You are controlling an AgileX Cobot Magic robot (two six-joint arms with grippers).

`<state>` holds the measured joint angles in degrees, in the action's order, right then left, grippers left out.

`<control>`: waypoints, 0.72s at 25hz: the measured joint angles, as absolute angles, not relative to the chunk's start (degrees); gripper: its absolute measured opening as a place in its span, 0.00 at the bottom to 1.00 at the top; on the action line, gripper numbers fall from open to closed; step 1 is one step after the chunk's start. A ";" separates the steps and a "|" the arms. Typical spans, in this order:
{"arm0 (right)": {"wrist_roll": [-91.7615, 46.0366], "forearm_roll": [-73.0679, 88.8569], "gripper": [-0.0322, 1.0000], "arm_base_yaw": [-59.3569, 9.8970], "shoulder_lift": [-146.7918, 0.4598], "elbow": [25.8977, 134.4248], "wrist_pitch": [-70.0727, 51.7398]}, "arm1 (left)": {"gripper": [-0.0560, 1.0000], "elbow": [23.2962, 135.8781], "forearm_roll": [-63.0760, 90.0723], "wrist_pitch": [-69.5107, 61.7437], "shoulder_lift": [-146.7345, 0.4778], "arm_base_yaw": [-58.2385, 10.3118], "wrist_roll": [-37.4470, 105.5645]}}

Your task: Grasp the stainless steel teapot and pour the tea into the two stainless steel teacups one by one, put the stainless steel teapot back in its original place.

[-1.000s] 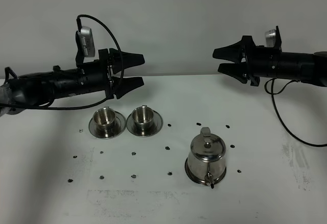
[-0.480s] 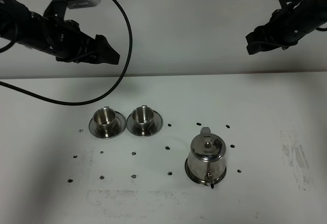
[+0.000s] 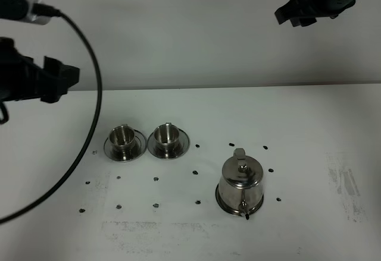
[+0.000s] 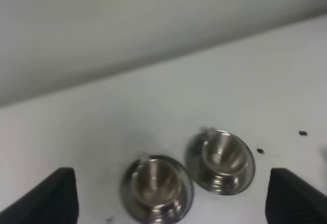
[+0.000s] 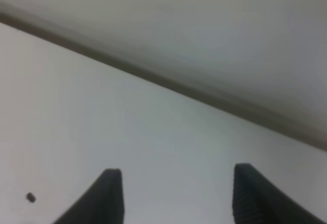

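On the white counter (image 3: 309, 118), dotted with black marks (image 3: 197, 172), we see the stainless steel teapot (image 3: 240, 181) upright right of centre, spout toward the near edge, with only those marks around it. The two teacups (image 3: 124, 140) (image 3: 168, 138) sit side by side, well apart from it on its left. The left gripper (image 4: 171, 196) and right gripper (image 5: 176, 193) hover high, jaws apart.

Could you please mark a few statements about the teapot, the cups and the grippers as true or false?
1. The stainless steel teapot stands upright on the table, free of both grippers. True.
2. The teacup nearer the teapot and the other teacup lie tipped on their sides. False: both stand upright.
3. The right gripper is shut on the teapot's handle. False: it is open, empty and raised well away from the teapot.
4. In the exterior view, the cups sit side by side, left of the teapot. True.
5. The left gripper is open. True.
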<state>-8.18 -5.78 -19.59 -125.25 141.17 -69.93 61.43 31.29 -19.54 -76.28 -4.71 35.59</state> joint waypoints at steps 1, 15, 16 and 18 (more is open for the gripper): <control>-7.76 -7.05 0.47 -20.67 -125.25 141.17 -69.93 | 0.74 58.30 31.35 -18.82 -71.96 -4.07 35.24; -5.99 -11.60 0.46 -28.06 -120.27 139.50 -69.92 | 0.74 43.17 5.31 -47.66 -31.51 6.94 8.75; -5.99 -11.59 0.46 -28.21 -118.65 137.76 -69.92 | 0.74 43.17 4.47 -50.52 -30.33 6.94 7.74; -5.73 -12.64 0.46 -28.77 -115.18 131.67 -69.93 | 0.74 43.17 3.80 -56.31 -28.69 6.94 6.38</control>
<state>-5.73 -12.64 -28.77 -115.18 131.67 -69.93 43.17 3.80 -56.31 -28.69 6.94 6.38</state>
